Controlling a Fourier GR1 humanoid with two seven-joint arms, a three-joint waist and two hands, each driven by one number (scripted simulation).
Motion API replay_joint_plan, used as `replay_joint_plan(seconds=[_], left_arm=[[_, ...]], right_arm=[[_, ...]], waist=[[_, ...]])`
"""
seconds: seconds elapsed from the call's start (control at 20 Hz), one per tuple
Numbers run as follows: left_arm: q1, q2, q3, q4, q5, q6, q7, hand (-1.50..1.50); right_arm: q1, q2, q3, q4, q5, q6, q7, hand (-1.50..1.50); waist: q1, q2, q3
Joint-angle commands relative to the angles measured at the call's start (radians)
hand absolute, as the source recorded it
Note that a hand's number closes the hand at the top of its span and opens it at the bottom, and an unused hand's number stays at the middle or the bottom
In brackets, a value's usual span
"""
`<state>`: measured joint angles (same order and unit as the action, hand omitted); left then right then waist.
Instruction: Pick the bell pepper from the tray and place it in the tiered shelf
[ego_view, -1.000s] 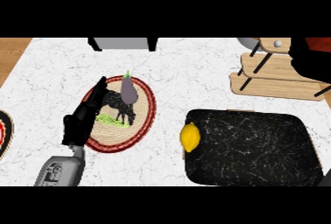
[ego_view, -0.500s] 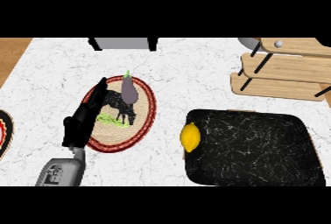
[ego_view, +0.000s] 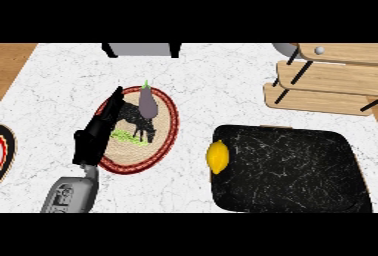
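Evidently the pick has not begun: the yellow bell pepper (ego_view: 217, 156) lies untouched at the black tray's (ego_view: 295, 170) left edge, while the left hand (ego_view: 100, 130), fingers straight and empty, lies over the patterned plate's (ego_view: 164, 142) left rim, so the next move calls for a reach rightward to the pepper.

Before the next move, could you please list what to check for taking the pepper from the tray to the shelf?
1. Bell pepper on the tray, at its left edge: ok.
2. Bell pepper uncovered: ok.
3. Left hand open, holding nothing: ok.
4. Left hand at the pepper: not ok; it is over the woven plate.
5. Tiered shelf in view, upper right: ok.
6. Right hand's state: cannot tell, out of view.
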<state>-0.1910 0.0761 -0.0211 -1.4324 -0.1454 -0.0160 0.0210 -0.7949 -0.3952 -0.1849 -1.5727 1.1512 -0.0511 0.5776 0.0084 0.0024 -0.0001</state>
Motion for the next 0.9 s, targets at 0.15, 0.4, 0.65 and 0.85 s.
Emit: replay_joint_plan(seconds=[0.15, 0.4, 0.65, 0.85], left_arm=[[-0.011, -0.014, -0.008, 0.02, -0.005, 0.0, -0.012, 0.0], [0.053, -0.005, -0.01, -0.062, -0.005, -0.001, 0.002, 0.0], [0.067, -0.026, -0.037, -0.09, -0.029, 0.015, 0.027, 0.0], [0.024, 0.017, 0.03, 0.017, 0.021, -0.04, -0.023, 0.0]], right_arm=[[-0.055, 0.083, -0.113, 0.105, -0.141, -0.231, -0.065, 1.5], [0.004, 0.026, -0.174, 0.22, -0.28, -0.305, -0.266, 1.5], [-0.043, -0.035, -0.212, 0.37, -0.334, -0.355, -0.347, 1.5], [-0.066, -0.062, -0.223, 0.464, -0.392, -0.379, -0.424, 1.5]], waist=[[0.004, 0.006, 0.002], [0.0, -0.001, 0.001], [0.002, -0.001, 0.0], [0.0, 0.001, 0.0]])
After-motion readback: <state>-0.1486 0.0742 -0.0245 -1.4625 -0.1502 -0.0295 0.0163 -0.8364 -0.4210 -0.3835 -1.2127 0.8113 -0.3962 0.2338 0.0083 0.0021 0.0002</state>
